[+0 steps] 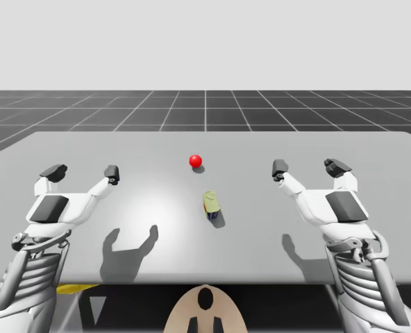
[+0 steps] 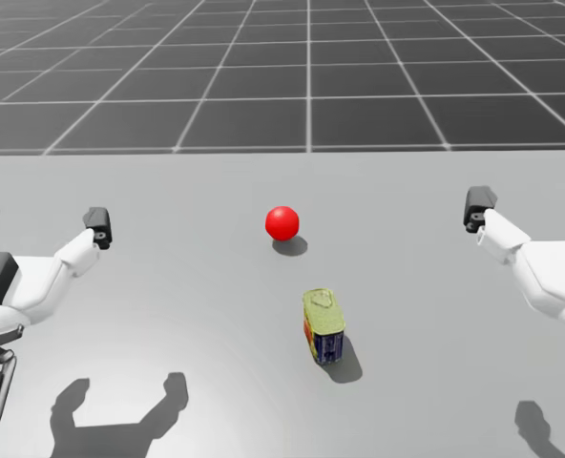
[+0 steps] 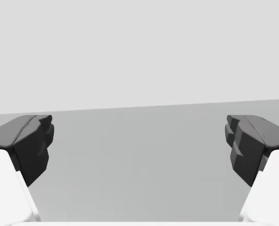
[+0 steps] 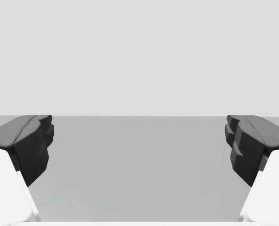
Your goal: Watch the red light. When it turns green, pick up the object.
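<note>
One can (image 2: pixel 324 326), yellow-topped with blue sides, sits near the middle of the table (image 1: pixel 372 149), just nearer me than the light (image 2: pixel 282 222), a red ball. Well apart from the can on either side hover the left gripper (image 1: pixel 82 172) and right gripper (image 1: pixel 308 167) — fingers spread wide, holding nothing.

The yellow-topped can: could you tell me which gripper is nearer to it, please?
Right. My right gripper hovers right of the can, my left gripper farther off on its left.
</note>
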{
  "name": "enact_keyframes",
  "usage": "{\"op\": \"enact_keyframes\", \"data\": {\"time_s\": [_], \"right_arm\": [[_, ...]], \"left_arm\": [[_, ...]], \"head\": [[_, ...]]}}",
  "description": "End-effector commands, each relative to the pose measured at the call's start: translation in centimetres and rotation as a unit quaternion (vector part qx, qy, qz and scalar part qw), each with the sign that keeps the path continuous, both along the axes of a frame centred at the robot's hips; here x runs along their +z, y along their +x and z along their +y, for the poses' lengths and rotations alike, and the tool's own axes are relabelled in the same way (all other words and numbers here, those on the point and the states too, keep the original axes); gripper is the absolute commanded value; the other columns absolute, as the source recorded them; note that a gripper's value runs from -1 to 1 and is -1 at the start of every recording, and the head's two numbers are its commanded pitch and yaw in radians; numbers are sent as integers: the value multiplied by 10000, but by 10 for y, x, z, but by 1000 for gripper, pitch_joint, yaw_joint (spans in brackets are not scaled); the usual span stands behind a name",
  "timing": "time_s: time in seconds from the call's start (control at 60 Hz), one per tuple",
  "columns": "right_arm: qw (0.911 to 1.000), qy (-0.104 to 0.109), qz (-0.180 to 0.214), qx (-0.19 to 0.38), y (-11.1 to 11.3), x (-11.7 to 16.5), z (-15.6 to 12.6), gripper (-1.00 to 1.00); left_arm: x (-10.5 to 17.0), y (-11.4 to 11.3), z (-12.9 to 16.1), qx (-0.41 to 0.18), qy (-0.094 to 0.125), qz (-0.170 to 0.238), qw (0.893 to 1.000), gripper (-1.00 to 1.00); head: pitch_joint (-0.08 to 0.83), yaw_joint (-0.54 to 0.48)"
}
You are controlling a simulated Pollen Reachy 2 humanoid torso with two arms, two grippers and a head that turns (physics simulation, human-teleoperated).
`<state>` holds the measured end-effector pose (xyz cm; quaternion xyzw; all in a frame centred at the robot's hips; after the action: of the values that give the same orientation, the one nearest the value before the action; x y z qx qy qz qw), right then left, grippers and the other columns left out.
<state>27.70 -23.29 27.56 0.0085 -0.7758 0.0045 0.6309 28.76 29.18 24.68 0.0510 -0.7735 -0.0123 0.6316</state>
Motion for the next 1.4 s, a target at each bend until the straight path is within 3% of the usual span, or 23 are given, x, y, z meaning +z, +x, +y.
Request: {"op": "enact_keyframes", "data": {"time_s": [0.017, 0.683, 1.117, 1.4], "right_arm": [[10000, 39, 13, -4, 0, -1, 1, -1000], [10000, 26, 17, -6, 0, -1, 1, -1000], [10000, 22, 29, -5, 1, -2, 2, -1000], [9999, 60, 69, 115, -4, 0, 12, -1000]], "left_arm": [[0, 0, 0, 1, -7, -8, 10000, -1000], [2, -3, 0, -40, -76, -176, 9998, -1000], [1, -1, 0, 16, -89, -143, 9999, -1000], [1, -1, -1, 20, -74, -141, 9999, -1000]], "head": [[471, 60], [482, 57], [657, -16], [659, -17]]}}
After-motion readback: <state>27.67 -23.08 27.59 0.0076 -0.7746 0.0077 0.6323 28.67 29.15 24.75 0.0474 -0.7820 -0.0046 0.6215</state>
